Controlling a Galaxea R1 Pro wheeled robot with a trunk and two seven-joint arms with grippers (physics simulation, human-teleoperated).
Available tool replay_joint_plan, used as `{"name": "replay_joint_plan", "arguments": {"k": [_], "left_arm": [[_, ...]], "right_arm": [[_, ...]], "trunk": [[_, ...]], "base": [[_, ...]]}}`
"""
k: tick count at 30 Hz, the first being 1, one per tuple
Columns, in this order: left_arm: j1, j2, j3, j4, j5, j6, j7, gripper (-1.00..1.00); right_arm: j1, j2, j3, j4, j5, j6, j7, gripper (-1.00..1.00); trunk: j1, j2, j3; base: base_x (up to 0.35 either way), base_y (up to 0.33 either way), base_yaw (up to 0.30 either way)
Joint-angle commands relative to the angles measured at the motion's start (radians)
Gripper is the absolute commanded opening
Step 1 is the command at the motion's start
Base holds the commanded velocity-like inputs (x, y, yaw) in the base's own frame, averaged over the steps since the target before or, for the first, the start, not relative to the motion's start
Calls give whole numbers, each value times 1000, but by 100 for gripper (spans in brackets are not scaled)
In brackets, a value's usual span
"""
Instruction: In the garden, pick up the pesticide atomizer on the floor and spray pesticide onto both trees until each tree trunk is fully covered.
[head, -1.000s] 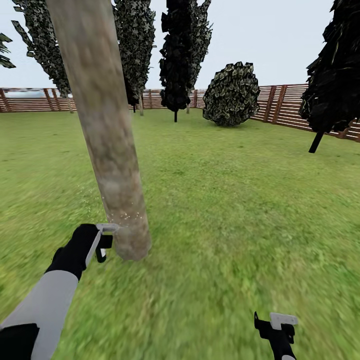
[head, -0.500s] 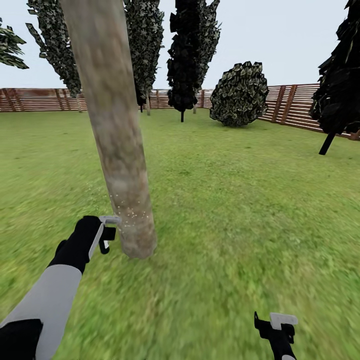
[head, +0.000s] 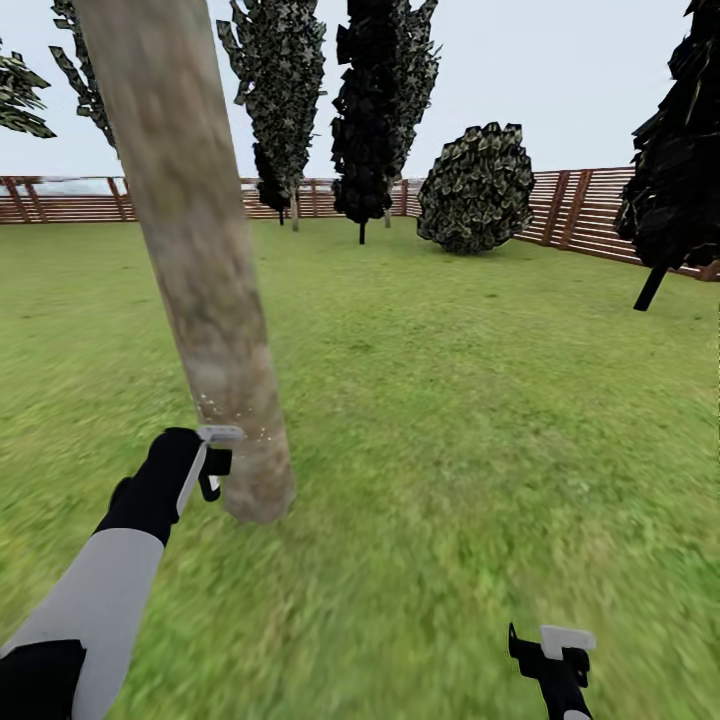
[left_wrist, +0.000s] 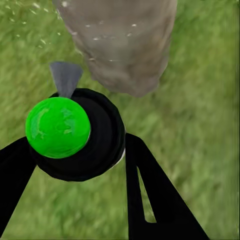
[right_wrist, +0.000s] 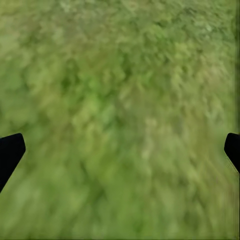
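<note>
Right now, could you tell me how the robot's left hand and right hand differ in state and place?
The left hand is shut on the atomizer, right beside the trunk; the right hand holds nothing, its fingers spread wide. The left hand points at the speckled trunk base; the right hand faces bare grass, away from the trunk. Both sit low over the lawn.
</note>
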Motion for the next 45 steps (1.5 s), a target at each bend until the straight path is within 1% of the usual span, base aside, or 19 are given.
{"name": "replay_joint_plan", "arguments": {"k": [1, 12, 18, 26, 32, 34, 37, 39, 42, 43, 45], "left_arm": [[-1, 0, 1, -1, -4, 4, 0, -100], [1, 3, 6, -1, -3, 4, 0, -100], [4, 4, 12, 6, -4, 2, 4, -100], [5, 4, 8, 17, -2, -6, 5, -100], [6, -4, 10, 19, -1, -8, 4, -100], [13, -11, 10, 33, 0, -10, 2, -100], [37, -9, 15, 58, -4, -15, 0, -100], [67, -3, 27, 76, -6, -67, 2, -100], [94, -3, 29, 107, -6, -115, 11, -100], [102, -4, 30, 139, -8, -129, 13, -100], [111, 0, 35, 162, -7, -133, 13, -100]], "right_arm": [[0, 0, 8, 0, -9, -2, -1, 100], [0, 0, 8, 0, -9, -2, -1, 100], [0, 5, 9, 0, -9, -2, -1, 100], [0, 5, 10, 0, -8, -2, -1, 100], [0, 5, 9, -1, -9, -2, 0, 100], [0, 5, 9, -1, -9, -2, 0, 100], [0, 5, 10, -1, -9, -2, 0, 100], [0, 5, 10, -1, -8, -2, 0, 100], [0, 5, 10, -1, -8, -2, 0, 100], [0, 5, 10, -1, -7, -2, 0, 100], [0, 5, 10, 0, -7, -2, 1, 100]], "trunk": [[0, 0, -1], [0, 0, -1], [0, 0, -1], [0, 0, -1], [0, 0, -1], [0, 0, -1], [0, 0, -1], [0, 0, -2], [0, 0, -3], [0, 0, -3], [0, 0, -3]], "base": [[0, -277, 0], [76, -274, 0], [87, -270, 241], [146, -266, 271], [154, -262, 32], [107, -264, 1], [90, -266, 89], [87, -266, 242], [108, -266, 260], [160, -251, 161], [180, -239, 62]]}}
